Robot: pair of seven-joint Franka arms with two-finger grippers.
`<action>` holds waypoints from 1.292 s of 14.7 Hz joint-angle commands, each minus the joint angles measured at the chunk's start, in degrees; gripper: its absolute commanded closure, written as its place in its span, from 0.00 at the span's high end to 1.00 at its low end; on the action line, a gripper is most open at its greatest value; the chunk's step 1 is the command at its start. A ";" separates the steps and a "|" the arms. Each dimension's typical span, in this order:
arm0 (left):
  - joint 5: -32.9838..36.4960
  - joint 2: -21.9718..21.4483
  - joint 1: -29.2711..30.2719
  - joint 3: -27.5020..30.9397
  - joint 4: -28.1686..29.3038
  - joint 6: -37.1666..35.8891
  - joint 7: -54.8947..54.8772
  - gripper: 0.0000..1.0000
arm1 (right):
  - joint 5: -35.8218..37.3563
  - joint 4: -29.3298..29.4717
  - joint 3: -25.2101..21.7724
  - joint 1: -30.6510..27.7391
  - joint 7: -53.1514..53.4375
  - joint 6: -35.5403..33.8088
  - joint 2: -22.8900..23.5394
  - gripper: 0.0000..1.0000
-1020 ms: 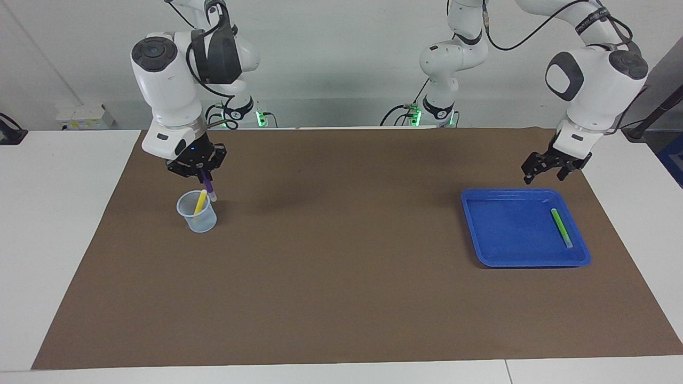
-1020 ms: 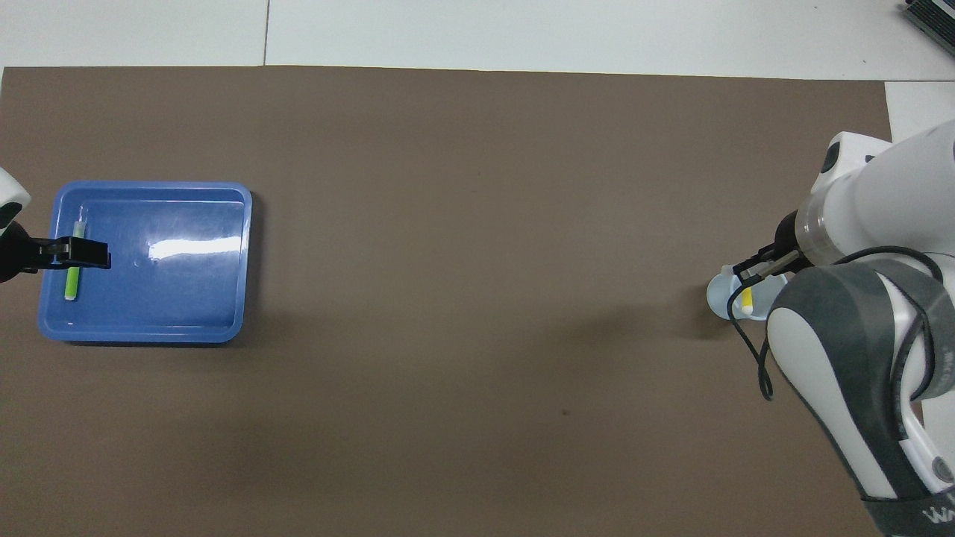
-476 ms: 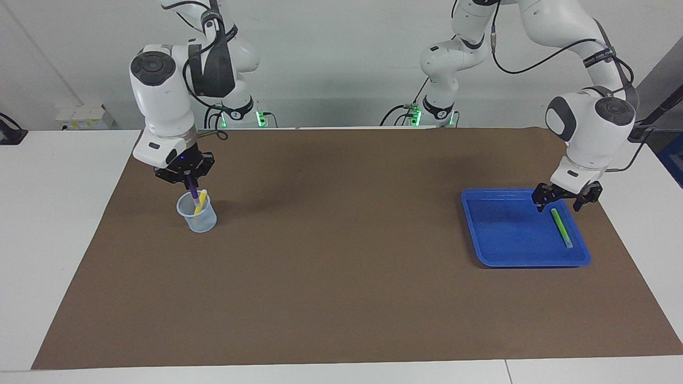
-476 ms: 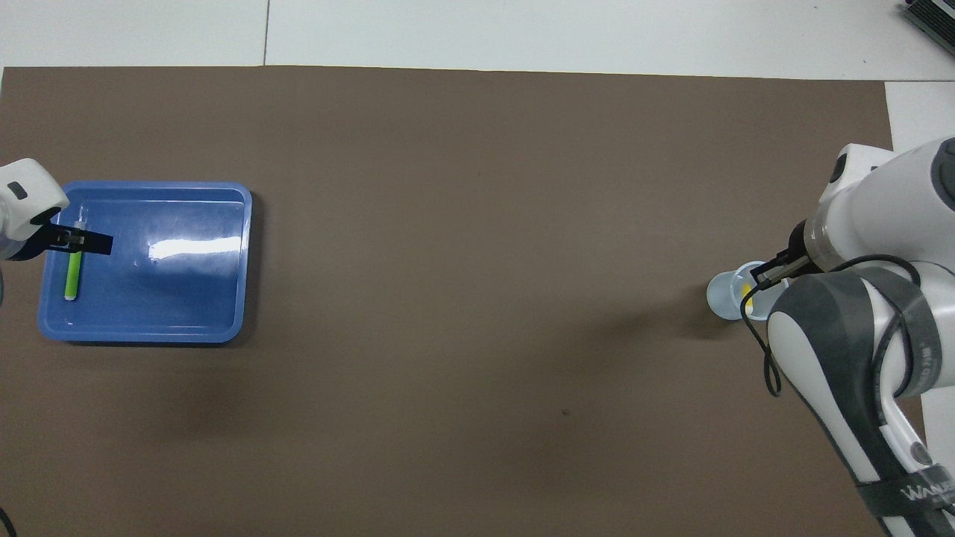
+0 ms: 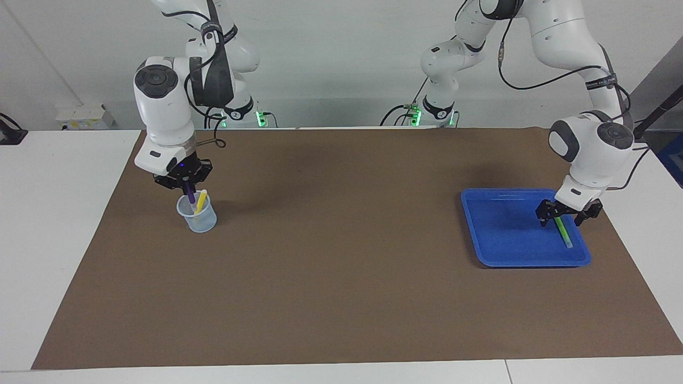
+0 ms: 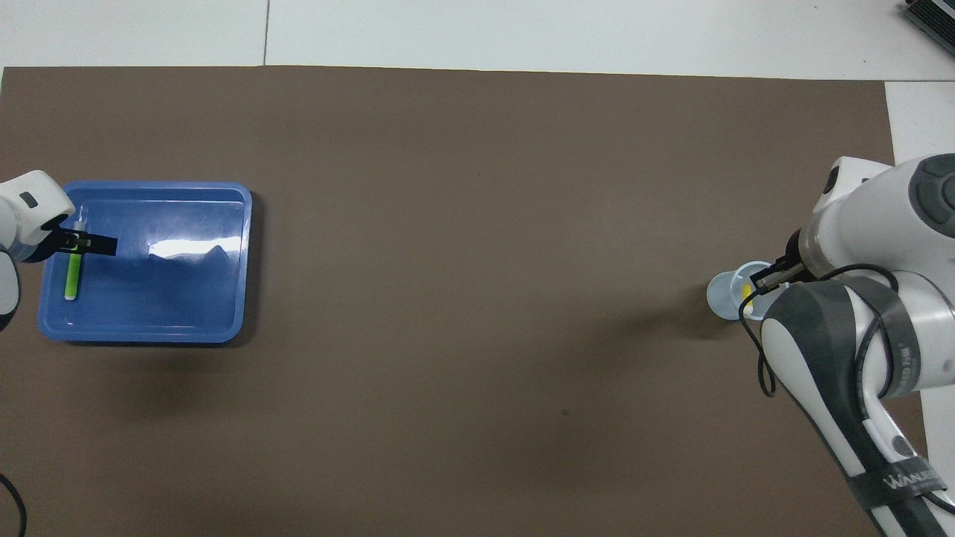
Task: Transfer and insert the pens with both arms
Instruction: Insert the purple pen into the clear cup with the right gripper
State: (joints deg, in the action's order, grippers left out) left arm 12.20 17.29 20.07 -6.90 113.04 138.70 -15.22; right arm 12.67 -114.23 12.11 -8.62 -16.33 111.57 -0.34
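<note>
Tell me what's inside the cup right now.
The cup holds a yellow pen, leaning, and the purple pen gripped by the right end effector. Their lower ends blur through the wall.

There are three pens: a yellow pen [image 5: 200, 200] and a purple pen [image 5: 190, 192] standing in the cup [image 5: 198, 219], and a green pen [image 5: 562, 231] lying in the tray [image 5: 501, 250]. There is one clear cup, one blue tray and one brown mat [image 5: 341, 277] on the worktop [image 5: 58, 224]. Two white arms each carry a gripper, the right gripper [image 5: 184, 181] and the left gripper [image 5: 568, 212].
</note>
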 commanded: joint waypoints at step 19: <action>0.72 2.75 2.08 -0.74 1.04 3.86 1.94 1.00 | 2.54 -5.48 0.64 -2.98 0.07 8.58 2.71 1.00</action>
State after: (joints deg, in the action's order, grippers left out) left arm 12.20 20.00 22.04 -7.62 113.44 141.33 -14.49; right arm 13.97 -118.84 12.11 -10.64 -16.35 119.50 2.94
